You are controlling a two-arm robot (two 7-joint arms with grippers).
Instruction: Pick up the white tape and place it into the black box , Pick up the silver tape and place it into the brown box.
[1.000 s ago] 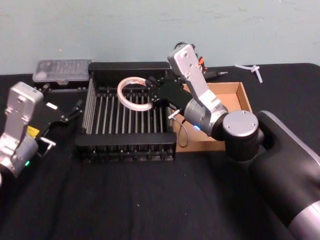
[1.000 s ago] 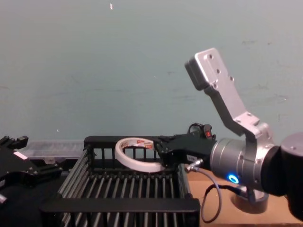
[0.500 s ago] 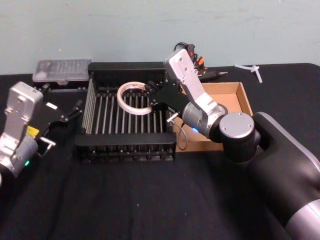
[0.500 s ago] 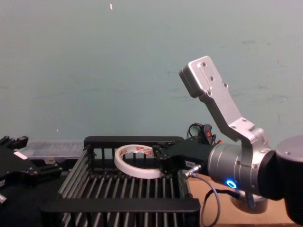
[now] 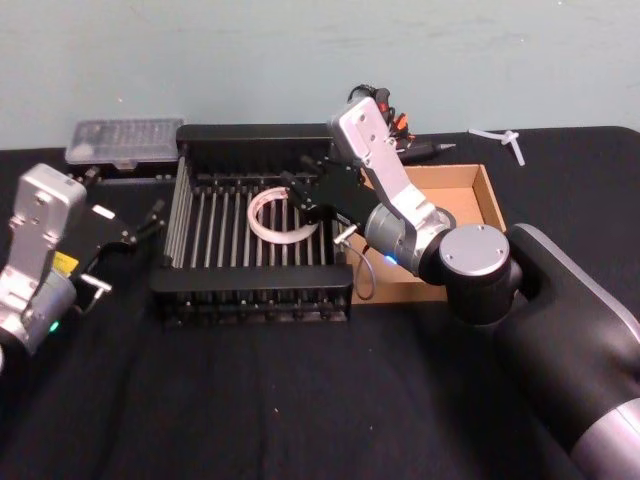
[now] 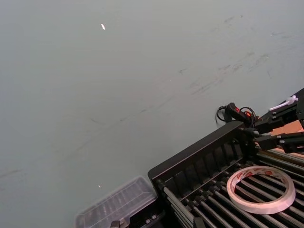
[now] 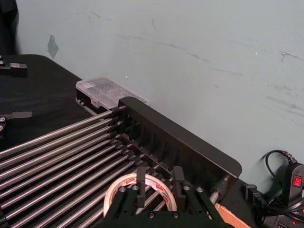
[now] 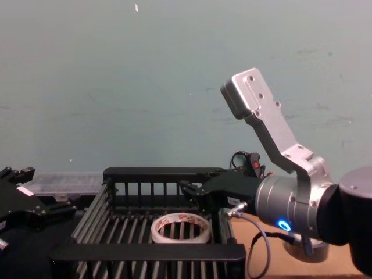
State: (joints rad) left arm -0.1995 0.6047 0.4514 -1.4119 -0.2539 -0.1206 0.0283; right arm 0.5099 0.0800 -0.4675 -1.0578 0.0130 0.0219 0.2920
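Your right claw (image 5: 297, 193) is partly open, just above the white tape (image 5: 276, 215), which lies flat in the black box (image 5: 255, 133). Lift slowly, or a finger could catch the ring.

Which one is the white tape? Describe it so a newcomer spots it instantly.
Find the black box, the slatted crate at the table's middle. On its barred floor, toward its right side, lies the white tape, flat, just off the open right gripper. It is a thin, wide cream ring with red-and-white print inside its core, the lone item in the crate.
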